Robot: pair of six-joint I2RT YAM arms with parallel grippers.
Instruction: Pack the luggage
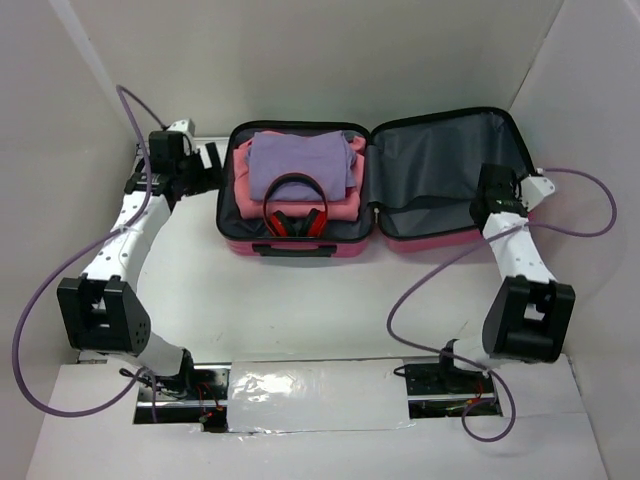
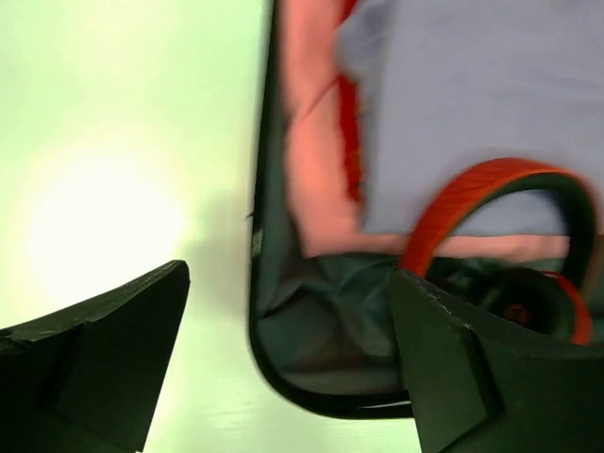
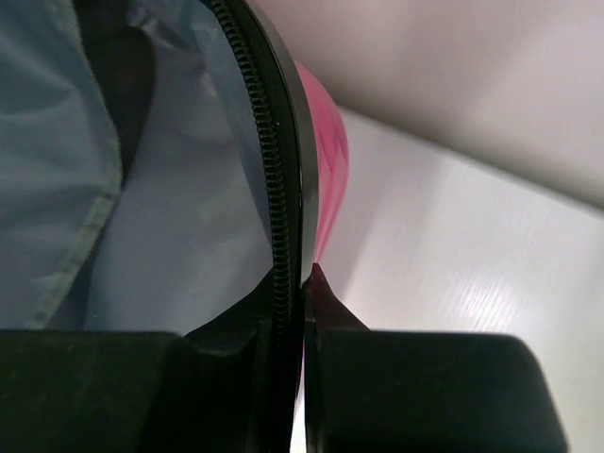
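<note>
The suitcase [image 1: 300, 247] lies open and flat on the white table [image 1: 300, 310], in the upper middle of the overhead view. Its near wall is a hard, glossy pink shell with rounded corners, and a black handle is set in the middle of that wall. The right half is lined with loose grey fabric [image 1: 440, 160]. In the left half a folded pink garment [image 1: 245, 195] is laid, with a folded lilac garment [image 1: 295, 160] stacked on it. Red-and-black headphones [image 1: 314, 224] are placed on top, toward the near edge.

The right gripper [image 3: 304, 283] is located at the right-hand rim of the lined half. In the right wrist view its black fingers are closed onto that rim. The black zip [image 3: 276, 189] and the rim edge are pinched between them, and smooth pink shell is seen just beyond.

The left gripper [image 2: 288, 274] is positioned just beside the left edge of the packed half, at the upper left of the overhead view. Its matte black, wedge-shaped fingers are spread wide and nothing is held. In the slightly blurred left wrist view, a rounded corner of the suitcase is seen between them.
</note>
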